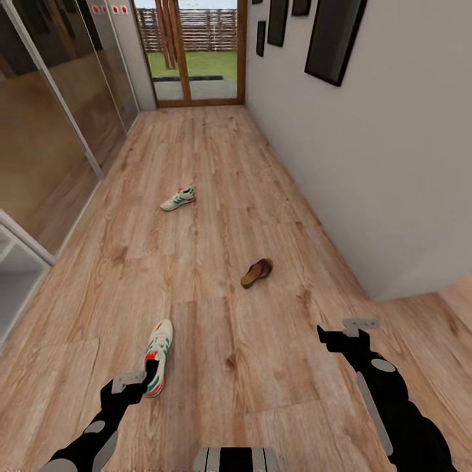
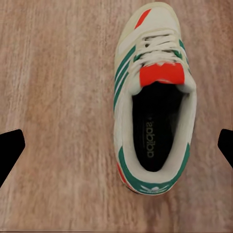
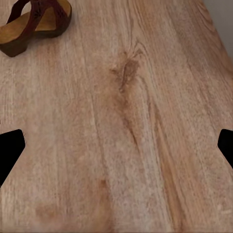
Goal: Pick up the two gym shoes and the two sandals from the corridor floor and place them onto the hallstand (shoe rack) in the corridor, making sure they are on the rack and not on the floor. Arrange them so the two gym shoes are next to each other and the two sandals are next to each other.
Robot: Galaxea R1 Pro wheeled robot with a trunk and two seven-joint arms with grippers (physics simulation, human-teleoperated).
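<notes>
Left end effector: being held wide open above the near gym shoe, nothing gripped.
Right end effector: being held wide open over bare corridor floor, sandal well apart.

A hallway inside a home, rendered in simulation.

The wood-plank laminate floor runs long and narrow between a plain pale wall hung with dark picture frames and a run of glossy sliding wardrobe doors that reflect the planks. At the far end a wood-framed glazed door looks out on a lawn and a slatted fence. Everyday footwear lies scattered on the floor: a white gym shoe with green stripes nearby, a second one farther down the passage, and a brown sandal between them, nearer the wall.
</notes>
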